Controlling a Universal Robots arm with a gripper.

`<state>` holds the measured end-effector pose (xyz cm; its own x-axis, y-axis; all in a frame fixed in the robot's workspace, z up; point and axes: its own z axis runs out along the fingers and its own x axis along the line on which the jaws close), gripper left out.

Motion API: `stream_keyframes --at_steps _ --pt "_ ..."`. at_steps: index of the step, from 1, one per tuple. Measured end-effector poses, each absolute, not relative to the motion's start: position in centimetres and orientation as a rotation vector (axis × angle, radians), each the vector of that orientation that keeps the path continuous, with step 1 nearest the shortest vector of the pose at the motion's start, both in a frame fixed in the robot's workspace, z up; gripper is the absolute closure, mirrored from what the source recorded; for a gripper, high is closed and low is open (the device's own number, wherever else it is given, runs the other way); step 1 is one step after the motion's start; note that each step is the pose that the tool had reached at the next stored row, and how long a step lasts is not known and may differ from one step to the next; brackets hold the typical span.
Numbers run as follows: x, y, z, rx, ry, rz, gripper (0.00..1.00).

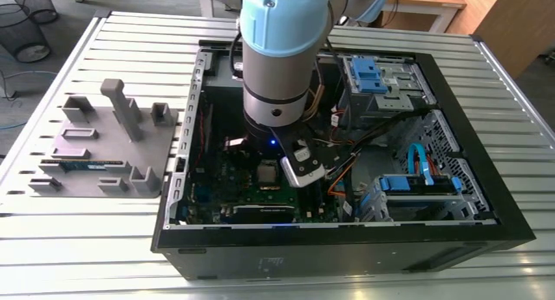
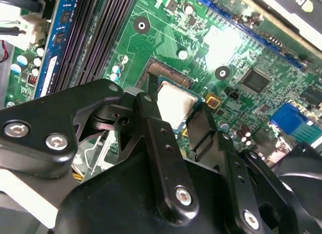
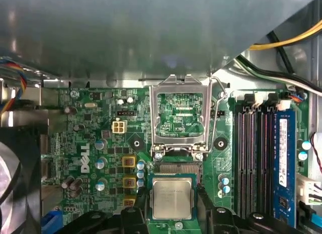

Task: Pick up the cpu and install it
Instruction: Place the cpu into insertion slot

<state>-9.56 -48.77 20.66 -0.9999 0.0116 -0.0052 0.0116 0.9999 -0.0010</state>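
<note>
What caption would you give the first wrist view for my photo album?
The gripper holds the cpu at the open socket on the motherboard, metal frame flipped up.

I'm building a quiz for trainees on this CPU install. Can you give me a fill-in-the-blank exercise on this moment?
1. The gripper has the cpu between its two ___.
2. The socket's retention frame is ___, not closed.
3. In the exterior view, the grey fixture plate lies beside the computer case on that view's ___.
Missing words: fingers; open; left.
</note>
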Motion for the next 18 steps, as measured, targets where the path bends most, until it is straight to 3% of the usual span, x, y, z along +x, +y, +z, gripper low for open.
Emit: stream_keyframes --at_steps 18 --pt "-9.20 -49.24 20.20 0.018 3.140 -0.002 0.53"
